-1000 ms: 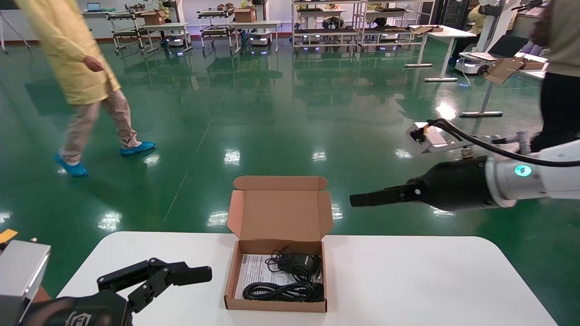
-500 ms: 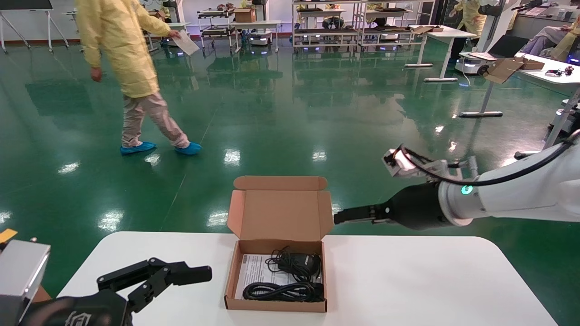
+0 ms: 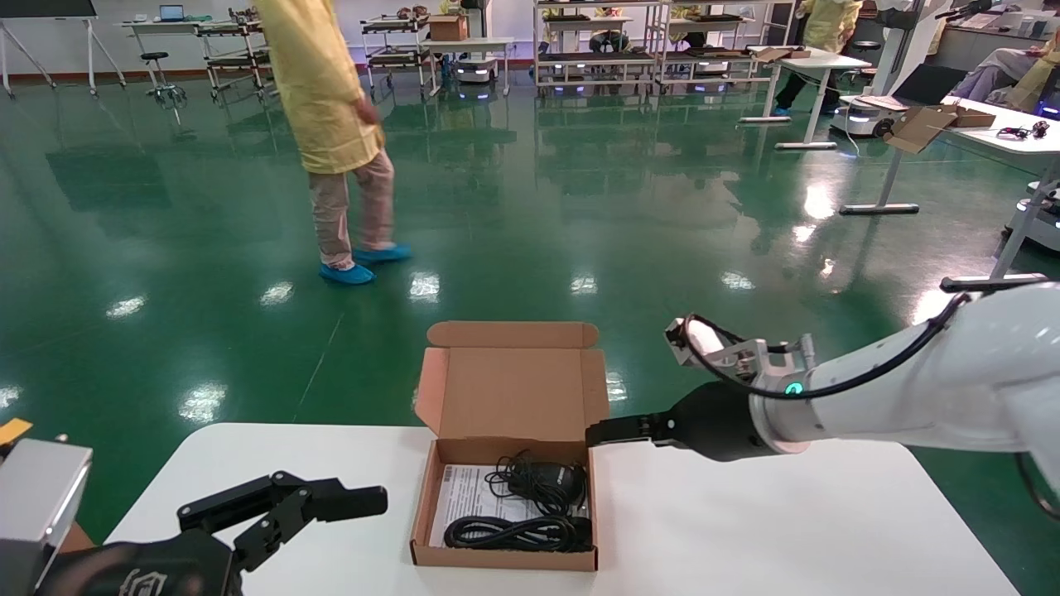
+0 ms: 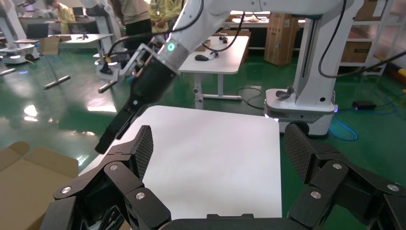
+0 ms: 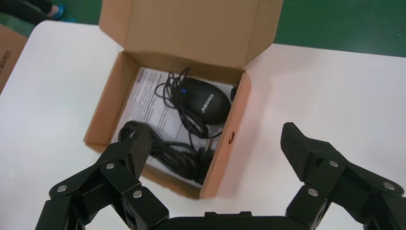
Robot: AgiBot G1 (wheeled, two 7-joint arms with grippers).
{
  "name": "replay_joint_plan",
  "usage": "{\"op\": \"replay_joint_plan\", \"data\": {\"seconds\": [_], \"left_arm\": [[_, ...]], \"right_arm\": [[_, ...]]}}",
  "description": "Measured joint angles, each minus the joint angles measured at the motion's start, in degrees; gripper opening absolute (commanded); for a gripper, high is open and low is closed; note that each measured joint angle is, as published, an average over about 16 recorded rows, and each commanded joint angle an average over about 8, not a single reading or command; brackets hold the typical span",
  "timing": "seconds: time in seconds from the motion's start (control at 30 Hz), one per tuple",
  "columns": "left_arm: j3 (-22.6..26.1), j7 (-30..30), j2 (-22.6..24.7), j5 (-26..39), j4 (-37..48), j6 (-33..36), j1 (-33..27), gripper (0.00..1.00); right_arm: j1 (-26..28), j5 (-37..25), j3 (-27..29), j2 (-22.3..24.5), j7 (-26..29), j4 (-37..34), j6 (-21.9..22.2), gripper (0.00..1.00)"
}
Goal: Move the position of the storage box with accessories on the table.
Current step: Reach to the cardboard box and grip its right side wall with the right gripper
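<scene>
Open storage box [image 3: 505,497] with accessories [image 3: 530,507] on white table [image 3: 745,521]

Shallow brown cardboard, lid hinged up at far side, flaps spread; sits flat near table's far edge, centred; holds black coiled cables, a small black wired device and a white printed sheet [image 3: 468,492] beneath.

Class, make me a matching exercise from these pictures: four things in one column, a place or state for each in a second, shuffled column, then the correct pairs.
Column one:
1. box
2. cables
3. right gripper
4. left gripper

Column two:
A. open, high over the table's left side
B. coiled on a printed sheet
C. open, beside the box's right wall
D. lid up, on the table

Pairs: 1-D, 2-B, 3-C, 4-A
</scene>
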Motion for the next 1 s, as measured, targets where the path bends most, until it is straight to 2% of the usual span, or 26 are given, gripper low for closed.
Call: {"op": "replay_joint_plan", "data": {"seconds": [0.47, 1.0], "left_arm": [[0.0, 0.0, 0.0, 0.0, 0.0, 0.0, 0.0, 1.0], [0.0, 0.0, 0.0, 0.0, 0.0, 0.0, 0.0, 1.0]], "right_arm": [[-8.0, 0.5, -1.3, -0.2, 4.6, 6.4, 6.4, 1.0], [-12.7, 1.5, -3.9, -0.2, 5.9, 9.7, 9.9, 1.0]]}}
